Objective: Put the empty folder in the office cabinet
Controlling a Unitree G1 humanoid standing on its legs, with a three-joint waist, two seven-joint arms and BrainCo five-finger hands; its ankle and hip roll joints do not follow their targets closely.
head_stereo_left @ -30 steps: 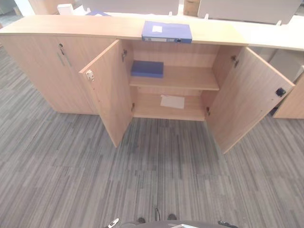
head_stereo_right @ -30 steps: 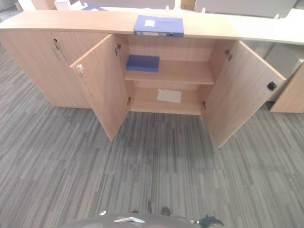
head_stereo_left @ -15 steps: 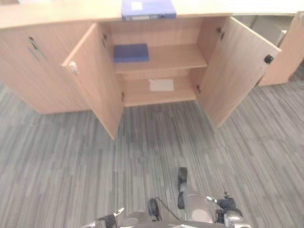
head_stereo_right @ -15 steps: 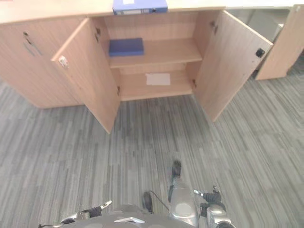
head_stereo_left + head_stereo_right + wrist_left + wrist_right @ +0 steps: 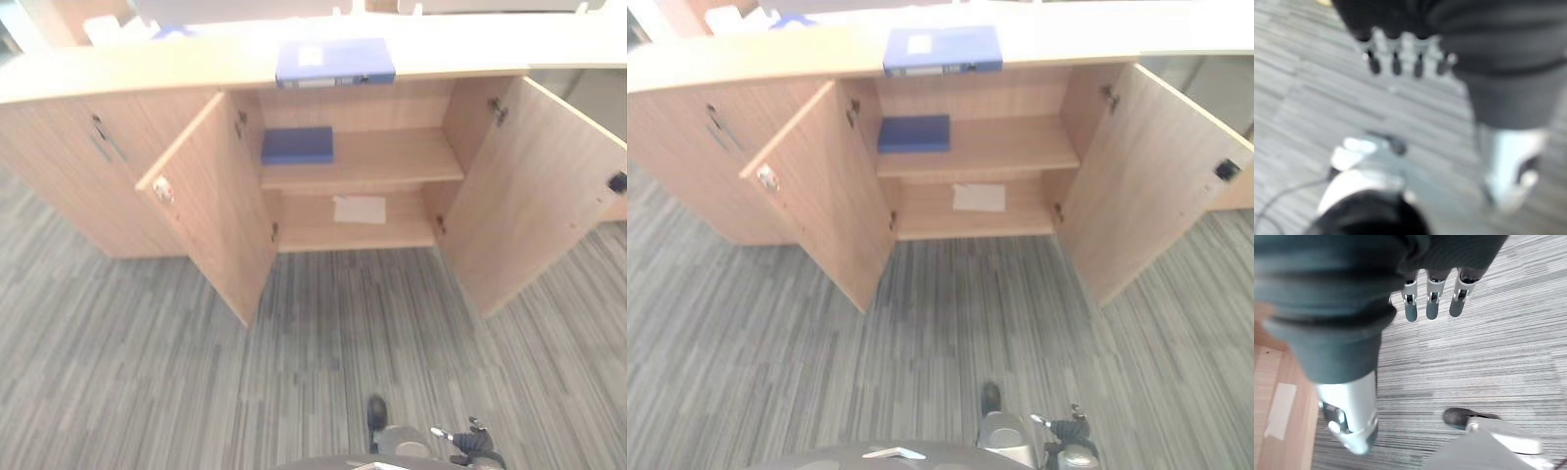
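Note:
A blue folder point(image 5: 335, 62) with a white label lies flat on top of the light wooden office cabinet point(image 5: 118, 69). Both cabinet doors stand open, the left door point(image 5: 211, 211) and the right door point(image 5: 534, 191). A second, darker blue folder point(image 5: 297, 145) lies at the left of the upper shelf point(image 5: 392, 162). On the lower shelf rests a white sheet point(image 5: 360, 209). My right hand point(image 5: 1432, 301) hangs over the carpet with straight fingers, holding nothing. My left hand point(image 5: 1405, 54) also hangs low over the floor, fingers relaxed and empty. Both hands are far from the cabinet.
Grey striped carpet point(image 5: 147, 372) stretches between me and the cabinet. A closed cabinet section with a handle point(image 5: 103, 142) stands left of the open doors. A white desk top point(image 5: 588, 39) runs behind the cabinet on the right.
The camera has tilted up and shifted, so the cabinet sits lower in view than half a second ago. The folders, paper and doors have not moved.

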